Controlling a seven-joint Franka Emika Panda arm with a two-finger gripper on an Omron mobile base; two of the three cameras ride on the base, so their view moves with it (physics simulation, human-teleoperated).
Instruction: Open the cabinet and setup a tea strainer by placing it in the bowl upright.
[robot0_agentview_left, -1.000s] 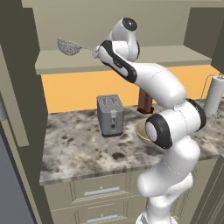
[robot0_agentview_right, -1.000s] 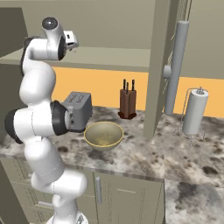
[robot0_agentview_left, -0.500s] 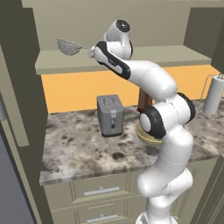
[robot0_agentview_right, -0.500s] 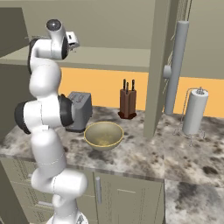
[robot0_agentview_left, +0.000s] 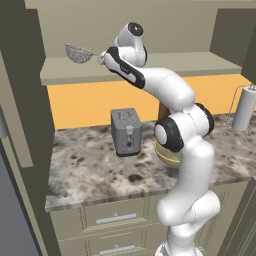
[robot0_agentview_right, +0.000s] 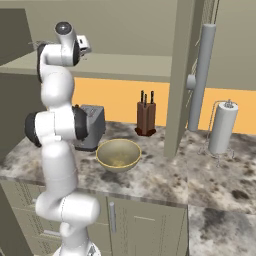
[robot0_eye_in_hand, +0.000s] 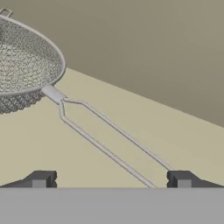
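The cabinet (robot0_agentview_left: 165, 67) stands open, its right door (robot0_agentview_right: 181, 75) swung out toward me. On its beige shelf lies the tea strainer (robot0_agentview_left: 77, 53), a silver mesh basket (robot0_eye_in_hand: 22, 65) with a thin wire handle (robot0_eye_in_hand: 109, 140). My gripper (robot0_agentview_left: 101, 57) is open at the end of that handle. In the hand view the handle runs down between the two fingertips (robot0_eye_in_hand: 181, 178), nearer the right one, with nothing clamped by my gripper (robot0_eye_in_hand: 111, 179). The yellowish-tan bowl (robot0_agentview_right: 118, 154) sits on the counter below, and my arm partly hides the bowl (robot0_agentview_left: 167, 156) in the left base view.
A grey toaster (robot0_agentview_left: 126, 132) stands on the marble counter left of the bowl. A knife block (robot0_agentview_right: 146, 117) is against the orange back wall. A paper towel roll (robot0_agentview_right: 222, 127) stands to the right. The open door's long grey handle (robot0_agentview_right: 201, 75) hangs over the counter.
The arm has reached further left along the shelf, bringing the open gripper up to the end of the strainer's handle. The strainer has not moved.
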